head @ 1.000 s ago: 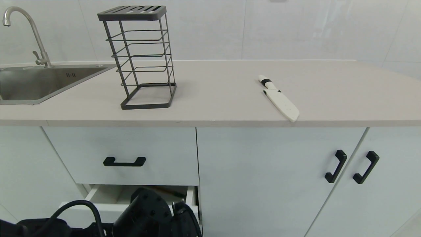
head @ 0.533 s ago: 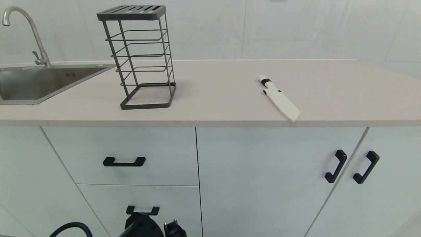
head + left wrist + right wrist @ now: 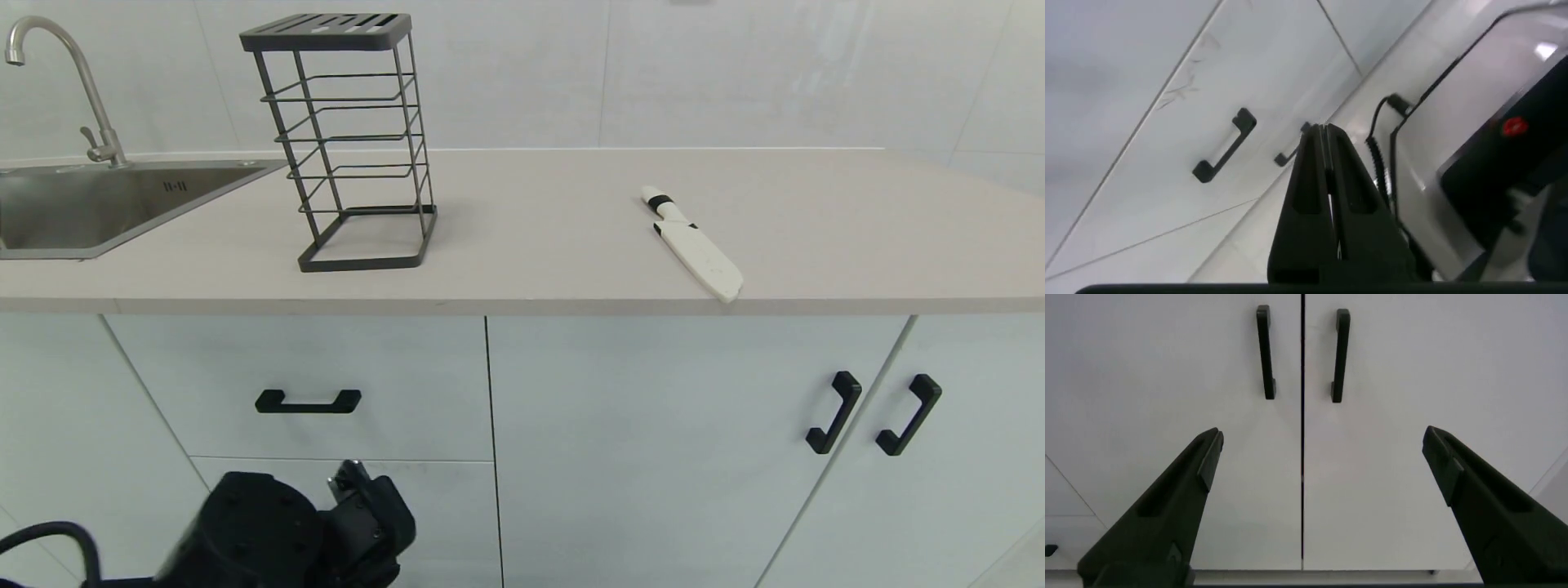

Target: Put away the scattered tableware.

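On the counter [image 3: 539, 212], right of centre and close to its front edge, lies the white knife [image 3: 692, 243], the only loose piece of tableware noted. Its long axis runs on a diagonal: the black-banded handle points toward the back wall and the robot's left, and the blade points forward and right, its tip reaching about to the counter's lip. The wire knife rack [image 3: 343, 139] stands upright well apart from it on the left side, near the sink [image 3: 49, 214]. Both arms are below counter level. The left gripper [image 3: 1324, 139] has its fingers pressed together on nothing and sits low in front of the lower drawer [image 3: 441, 523], which is shut. The right gripper [image 3: 1321, 439] has its fingers spread wide and empty, facing the pair of door handles [image 3: 1264, 351] under the counter's right end. Assessment: the knife lies above both grippers; the right arm is the nearer, and the knife sits up and somewhat to that arm's left. A grasp across the handle, square to the diagonal, appears the sounder approach.
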`<state>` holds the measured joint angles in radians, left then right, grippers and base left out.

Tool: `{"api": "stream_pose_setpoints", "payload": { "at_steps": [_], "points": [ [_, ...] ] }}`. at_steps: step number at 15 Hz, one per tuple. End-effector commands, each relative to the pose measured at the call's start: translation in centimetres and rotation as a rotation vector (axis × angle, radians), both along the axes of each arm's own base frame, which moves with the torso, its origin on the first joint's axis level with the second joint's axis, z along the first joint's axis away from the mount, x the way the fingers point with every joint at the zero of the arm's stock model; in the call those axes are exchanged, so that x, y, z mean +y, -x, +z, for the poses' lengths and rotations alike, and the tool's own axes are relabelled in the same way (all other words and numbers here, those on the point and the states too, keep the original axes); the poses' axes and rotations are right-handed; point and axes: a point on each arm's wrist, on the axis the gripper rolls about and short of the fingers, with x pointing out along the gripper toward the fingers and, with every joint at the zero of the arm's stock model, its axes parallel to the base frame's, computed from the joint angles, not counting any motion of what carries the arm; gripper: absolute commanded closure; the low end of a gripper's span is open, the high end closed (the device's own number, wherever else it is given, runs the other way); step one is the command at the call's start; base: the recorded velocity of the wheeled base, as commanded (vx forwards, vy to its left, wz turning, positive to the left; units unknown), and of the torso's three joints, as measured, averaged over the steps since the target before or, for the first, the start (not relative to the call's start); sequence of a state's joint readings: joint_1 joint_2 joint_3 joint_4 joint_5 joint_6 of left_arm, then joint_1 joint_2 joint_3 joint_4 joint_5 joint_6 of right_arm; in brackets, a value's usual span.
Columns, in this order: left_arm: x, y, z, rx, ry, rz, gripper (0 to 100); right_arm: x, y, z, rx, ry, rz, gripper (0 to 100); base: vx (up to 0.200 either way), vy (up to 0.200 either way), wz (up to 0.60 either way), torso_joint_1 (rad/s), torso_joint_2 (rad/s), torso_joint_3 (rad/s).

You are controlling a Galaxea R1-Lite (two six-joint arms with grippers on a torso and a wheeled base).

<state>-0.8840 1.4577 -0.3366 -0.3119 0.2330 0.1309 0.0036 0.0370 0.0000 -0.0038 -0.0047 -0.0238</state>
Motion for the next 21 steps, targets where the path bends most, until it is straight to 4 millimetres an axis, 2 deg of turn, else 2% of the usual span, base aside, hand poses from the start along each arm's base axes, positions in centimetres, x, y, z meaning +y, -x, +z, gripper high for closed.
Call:
{"api": "stream_pose_setpoints", "payload": {
  "at_steps": [1,2,3,4,5,7,10,11,12,13,14,15,21],
  "points": [
    [3.0,1.2,1.9,-0.038,0.14,0.035,100,0.0,0.2,0.0,-0.021,0.001,0.007,0,0.0,0.0,0.0,0.0,0.0,0.0],
    [4.6,1.5,2.1,-0.025,0.21,0.043,100,0.0,0.2,0.0,-0.021,0.001,0.009,0,0.0,0.0,0.0,0.0,0.0,0.0],
    [4.9,1.6,2.1,-0.014,0.231,0.04,100,0.0,0.2,0.0,-0.021,0.001,0.009,0,0.0,0.0,0.0,0.0,0.0,0.0],
    [6.7,1.5,1.5,0.039,0.294,0.072,100,0.0,0.2,0.0,-0.021,0.001,0.009,0,0.0,0.0,0.0,0.0,0.0,0.0],
    [7.3,1.6,1.0,0.042,0.298,0.094,100,0.0,0.2,0.0,-0.021,0.001,0.009,0,0.0,0.0,0.0,0.0,0.0,0.0],
    [8.7,3.7,0.1,-0.057,0.366,0.106,100,0.0,0.2,0.0,-0.021,0.001,0.009,0,0.0,0.0,0.0,0.0,0.0,0.0],
    [11.2,6.9,1.3,-0.275,0.529,0.211,100,0.0,0.2,0.0,-0.021,0.001,0.009,0,0.0,0.0,0.0,0.0,0.0,0.0],
    [12.6,9.4,1.4,-0.431,0.589,0.29,100,0.0,0.2,0.0,-0.021,0.001,0.007,0,0.0,0.0,0.0,0.0,0.0,0.0],
    [13.0,10.6,1.1,-0.499,0.608,0.317,100,0.0,0.2,0.0,-0.022,0.001,0.007,0,0.0,0.0,0.0,0.0,0.0,0.0],
    [13.5,12.6,-0.2,-0.579,0.616,0.366,100,0.0,0.2,0.0,-0.024,0.001,0.007,0,0.0,0.0,0.0,0.0,0.0,0.0],
    [13.7,13.5,-1.6,-0.566,0.601,0.396,100,0.0,0.2,0.0,-0.026,0.001,0.006,0,0.0,0.0,0.0,0.0,0.0,0.0],
    [13.7,13.3,-1.7,-0.516,0.619,0.42,100,0.0,0.2,0.0,-0.027,0.001,0.003,0,0.0,0.0,0.0,0.0,0.0,0.0],
    [13.7,13.4,-2.2,-0.524,0.557,0.554,100,0.0,0.2,0.0,-0.035,0.007,-0.002,0,0.0,0.0,0.0,0.0,0.0,0.0]
  ]
}}
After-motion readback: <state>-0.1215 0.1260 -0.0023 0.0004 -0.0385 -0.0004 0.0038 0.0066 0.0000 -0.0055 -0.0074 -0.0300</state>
